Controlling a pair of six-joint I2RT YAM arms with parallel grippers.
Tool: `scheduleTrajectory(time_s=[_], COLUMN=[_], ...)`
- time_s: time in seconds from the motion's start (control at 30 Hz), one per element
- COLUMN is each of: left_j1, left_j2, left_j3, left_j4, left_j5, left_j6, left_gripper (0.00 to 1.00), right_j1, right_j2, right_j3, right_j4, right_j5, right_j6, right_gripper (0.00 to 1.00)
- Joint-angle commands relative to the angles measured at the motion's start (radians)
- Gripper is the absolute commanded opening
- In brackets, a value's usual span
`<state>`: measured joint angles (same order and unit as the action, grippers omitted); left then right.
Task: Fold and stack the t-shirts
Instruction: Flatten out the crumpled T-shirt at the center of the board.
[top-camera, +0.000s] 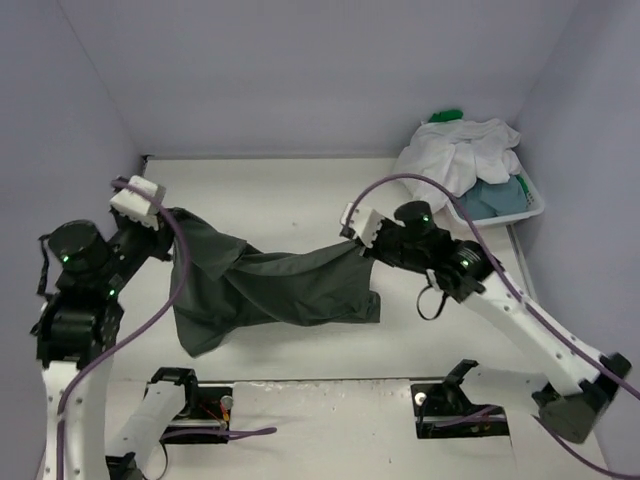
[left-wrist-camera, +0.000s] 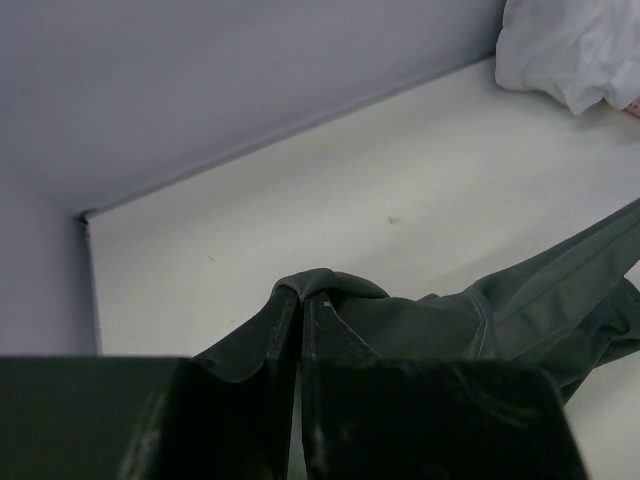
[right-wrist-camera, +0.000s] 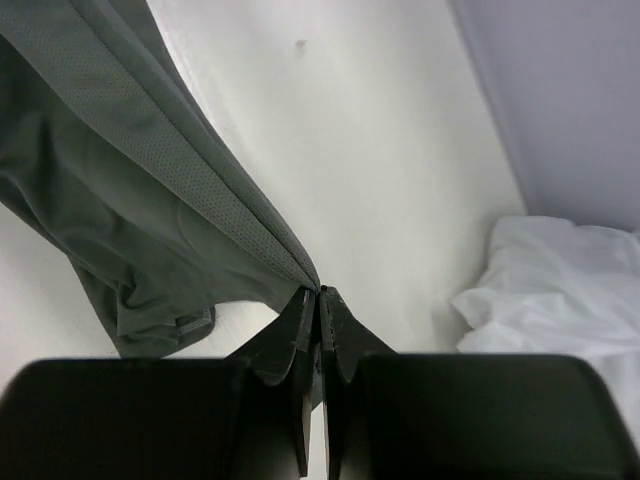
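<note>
Top external view: the dark grey t-shirt (top-camera: 270, 285) hangs stretched between the two arms over the middle of the worktop (top-camera: 290, 190).
Its left end is clamped in the left fingers (left-wrist-camera: 310, 308), lifted near the left wall, and its right end is pinched in the right fingers (right-wrist-camera: 329, 306). Both pairs are pressed together on the cloth. In between the fabric sags, and its lower folds seem to rest on the worktop. In the far right corner a white basket (top-camera: 536, 206) holds a crumpled white t-shirt (top-camera: 465, 150), a green t-shirt (top-camera: 445, 116) behind it and a blue-grey t-shirt (top-camera: 495, 198) underneath.
</note>
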<state>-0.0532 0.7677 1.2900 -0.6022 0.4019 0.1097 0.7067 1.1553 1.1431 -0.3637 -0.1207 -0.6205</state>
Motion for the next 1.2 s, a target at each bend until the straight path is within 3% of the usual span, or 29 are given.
scheduleTrajectory(time_s=[0.0,0.23,0.47,0.8,1.0,1.17], left_j1=[-0.005,-0.004,-0.004,0.013,0.015,0.013], left_j2=[-0.068,-0.205,-0.333,-0.357,-0.301,-0.213], left_j3=[0.144,0.275,0.299,0.284,0.125,-0.056], left_j4=[-0.028,-0.056,-0.096,-0.056,0.038,0.183], left_j5=[0.002,-0.006,-0.032,-0.009,-0.058,-0.127], left_j6=[0.034,0.071,0.061,-0.016,0.005,0.041], left_gripper=[0.0,0.0,0.0,0.0,0.0,0.0], right_j1=[0.002,-0.098,-0.182,-0.193,-0.113,-0.133], right_j2=[-0.129,-0.278,-0.344,-0.347,-0.319,-0.287], right_j3=[0.058,0.104,0.243,0.353,0.241,0.063], right_j4=[-0.052,-0.072,-0.073,-0.073,0.002,0.158], right_j5=[0.059,0.017,-0.033,-0.013,0.087,0.112], right_j6=[0.028,0.033,0.044,0.022,-0.025,-0.103], right_gripper=[0.0,0.0,0.0,0.0,0.0,0.0])
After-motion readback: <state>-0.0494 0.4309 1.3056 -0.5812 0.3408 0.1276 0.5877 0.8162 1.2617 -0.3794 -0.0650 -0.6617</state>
